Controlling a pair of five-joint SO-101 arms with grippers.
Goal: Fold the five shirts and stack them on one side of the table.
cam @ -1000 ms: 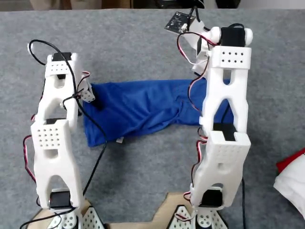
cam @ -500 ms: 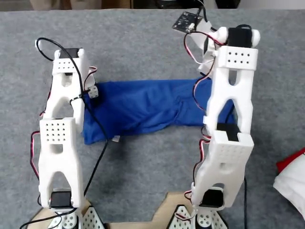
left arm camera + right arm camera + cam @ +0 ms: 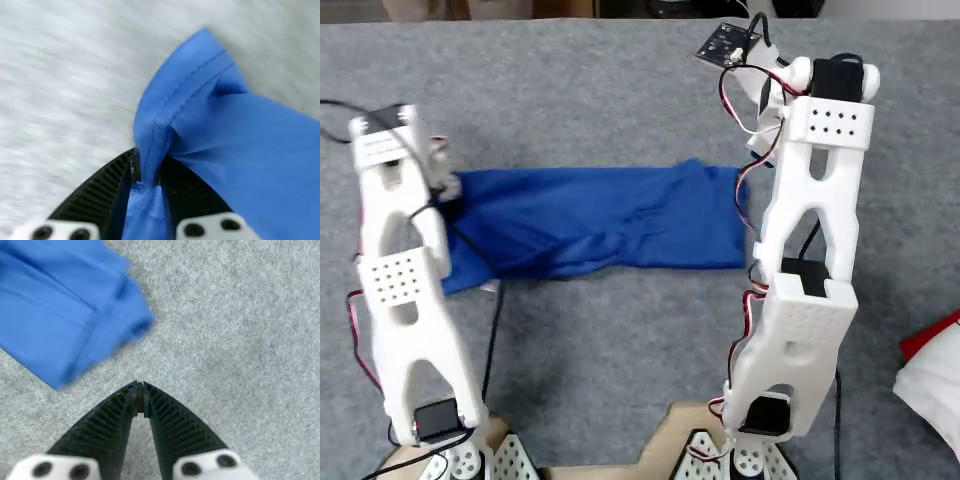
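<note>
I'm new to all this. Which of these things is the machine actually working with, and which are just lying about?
In the job:
blue shirt
left gripper, shut on the shirt's edge
right gripper, shut, off the shirt

Just there:
grey table cover
red and white fabric at the table's edge, untouched; maybe more shirts

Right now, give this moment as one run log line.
left pincer: shut on blue shirt edge | right pincer: shut, empty, over grey table beside shirt
</note>
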